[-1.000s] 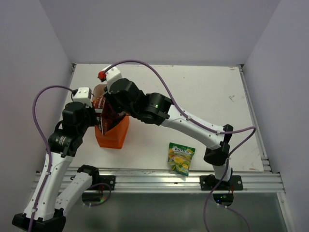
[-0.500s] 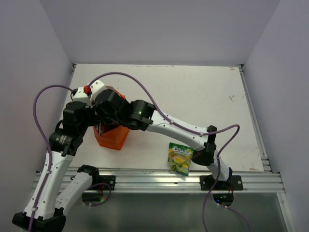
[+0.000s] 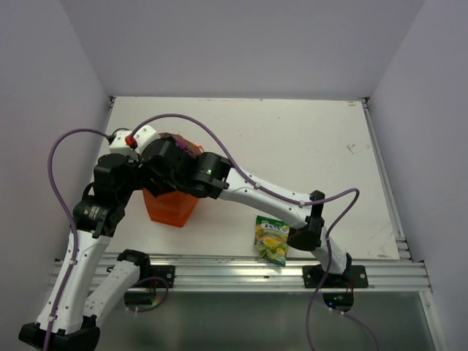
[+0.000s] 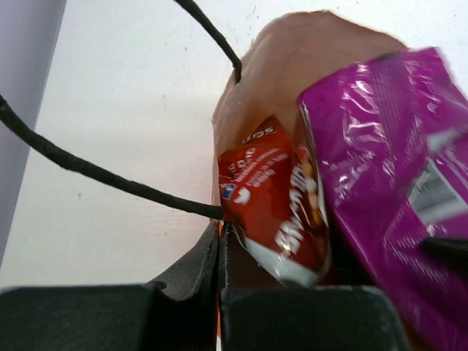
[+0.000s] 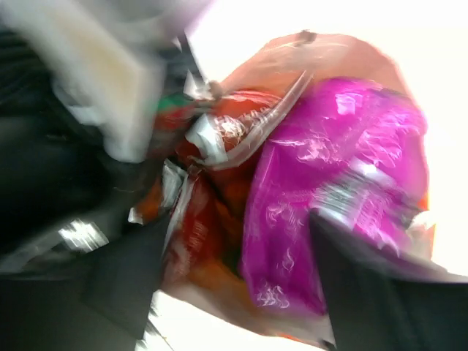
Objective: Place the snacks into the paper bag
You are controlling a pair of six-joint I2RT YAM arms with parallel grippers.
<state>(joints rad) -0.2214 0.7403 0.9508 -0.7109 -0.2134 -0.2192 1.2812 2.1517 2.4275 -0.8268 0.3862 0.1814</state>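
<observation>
The right gripper (image 5: pixel 235 248) has swung over the orange paper bag (image 3: pixel 170 208) and lowered the purple packet (image 4: pixel 380 183) into its mouth beside the red Doritos bag (image 4: pixel 274 197). Its fingers now stand parted, though blur hides whether the packet is fully released. The left gripper (image 4: pixel 221 238) stays pinched shut on the bag's rim. Only the yellow-green packet (image 3: pixel 273 239) remains on the table (image 3: pixel 307 146).

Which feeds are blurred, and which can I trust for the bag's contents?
Right wrist: heavy motion blur, purple packet smeared, background blown out. Left wrist: sharp, red Doritos bag print legible in the paper bag. Top external: sharp, evenly lit, but arms cover the bag's mouth.
</observation>
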